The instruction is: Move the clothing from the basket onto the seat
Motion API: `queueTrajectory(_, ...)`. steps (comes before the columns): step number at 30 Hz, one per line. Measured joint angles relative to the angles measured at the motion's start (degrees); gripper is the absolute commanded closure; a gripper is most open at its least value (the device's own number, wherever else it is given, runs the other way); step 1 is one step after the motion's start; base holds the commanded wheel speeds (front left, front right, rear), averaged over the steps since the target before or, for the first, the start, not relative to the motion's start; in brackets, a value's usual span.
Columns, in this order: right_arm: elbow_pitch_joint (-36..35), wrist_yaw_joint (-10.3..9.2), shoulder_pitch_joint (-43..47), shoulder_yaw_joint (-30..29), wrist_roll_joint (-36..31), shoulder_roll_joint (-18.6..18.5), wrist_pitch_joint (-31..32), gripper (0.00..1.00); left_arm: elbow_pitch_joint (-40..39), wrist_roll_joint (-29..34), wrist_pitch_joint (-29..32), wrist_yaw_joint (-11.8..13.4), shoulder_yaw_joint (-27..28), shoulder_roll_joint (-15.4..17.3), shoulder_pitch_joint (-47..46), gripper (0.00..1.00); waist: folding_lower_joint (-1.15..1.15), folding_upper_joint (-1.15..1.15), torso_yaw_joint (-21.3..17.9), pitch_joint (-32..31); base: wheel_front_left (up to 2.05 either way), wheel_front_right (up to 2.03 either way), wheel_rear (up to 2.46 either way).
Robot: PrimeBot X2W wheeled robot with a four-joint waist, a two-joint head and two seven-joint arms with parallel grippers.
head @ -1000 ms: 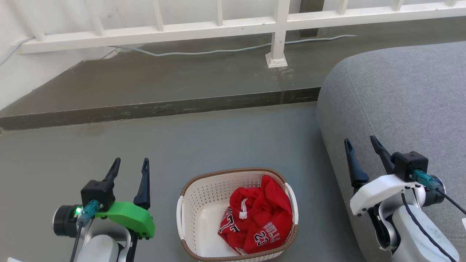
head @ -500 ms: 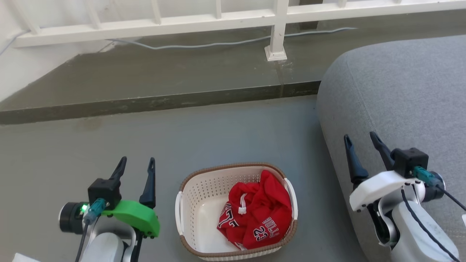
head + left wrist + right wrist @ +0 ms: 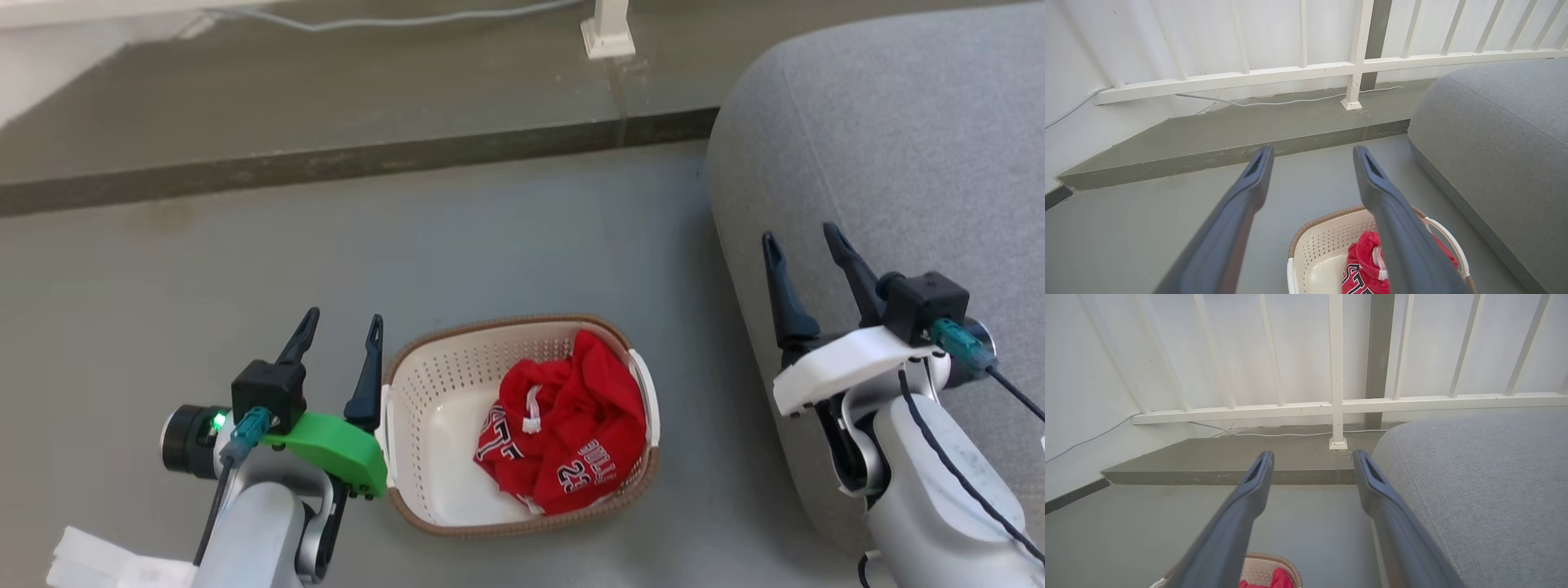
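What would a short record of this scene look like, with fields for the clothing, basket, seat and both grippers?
clothing: red, bunched in the right half of the basket
basket: on the grey floor, left of the seat
seat: grey cushion, apart from the basket
left gripper: open, holding nothing, by the basket's left side
right gripper: open, holding nothing, at the seat's edge
progress: clothing not yet moved

A grey concrete floor is spread across the middle of the frame. A cream perforated laundry basket is set on it at lower centre. A grey sofa cushion is placed at the right, apart from it. A raised step is seen along the top.
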Motion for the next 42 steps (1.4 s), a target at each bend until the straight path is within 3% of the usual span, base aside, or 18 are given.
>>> queueTrajectory(26,-8.1,1.01,-9.6,-0.4,-1.9,2.8,-0.1,0.00,9.9,5.1,5.1,-4.0,-10.5,-1.9,-13.5,0.00,0.00,0.00,-5.0,20.2,0.00,0.00,0.00)
queueTrajectory(42,-11.5,1.68,-14.3,0.5,-1.8,5.7,-0.1,0.00,17.4,6.8,8.9,-4.6,-12.9,-2.0,-23.3,0.00,0.01,0.00,-10.2,32.6,0.00,0.00,0.00)
